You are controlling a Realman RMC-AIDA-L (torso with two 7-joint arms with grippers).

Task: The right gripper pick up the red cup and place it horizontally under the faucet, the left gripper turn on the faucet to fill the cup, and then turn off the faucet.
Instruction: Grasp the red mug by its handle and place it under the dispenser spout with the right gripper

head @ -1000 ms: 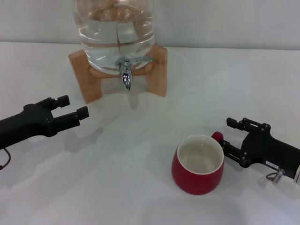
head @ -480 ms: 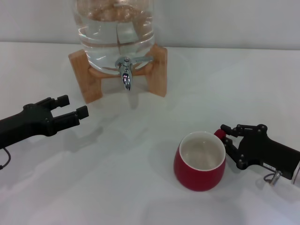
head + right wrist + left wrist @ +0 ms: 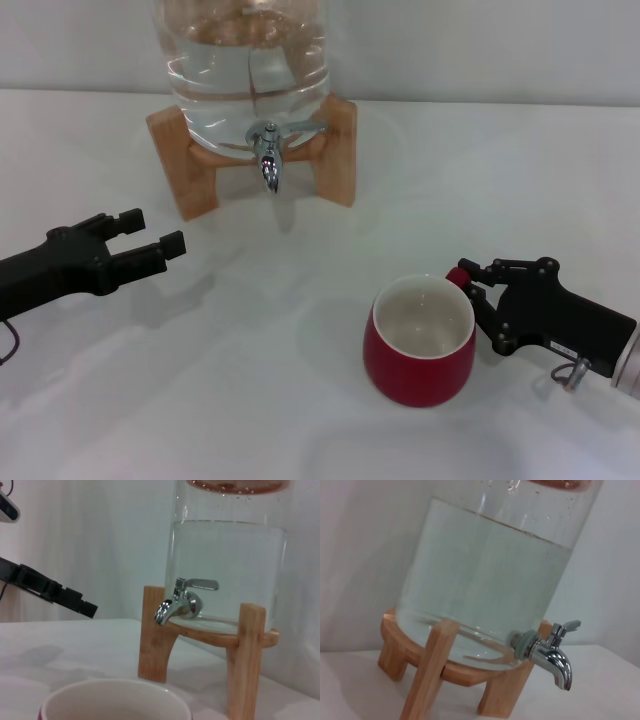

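- So, early stage: the red cup sits upright on the white table, near the front-right, well apart from the faucet. Not under the spout yet.
- The right gripper is at the cup's handle side, fingers closed in on the small loop handle; looks like a pinch on it, but the cup is not lifted.
- The left gripper hovers over the table's left side w/ fingers spread, holding nothing, well short of the faucet lever.
- Left to do: lift, carry, set cup below spout, open tap, fill, close tap. Basically everything after the grab.
- Materials: cup is glossy red, squat & rounded, cream inside, empty as far as I can see.
- Faucet is shiny chrome, thin lever, down-turned spout, fitted to a clear water jug on a wooden stand.
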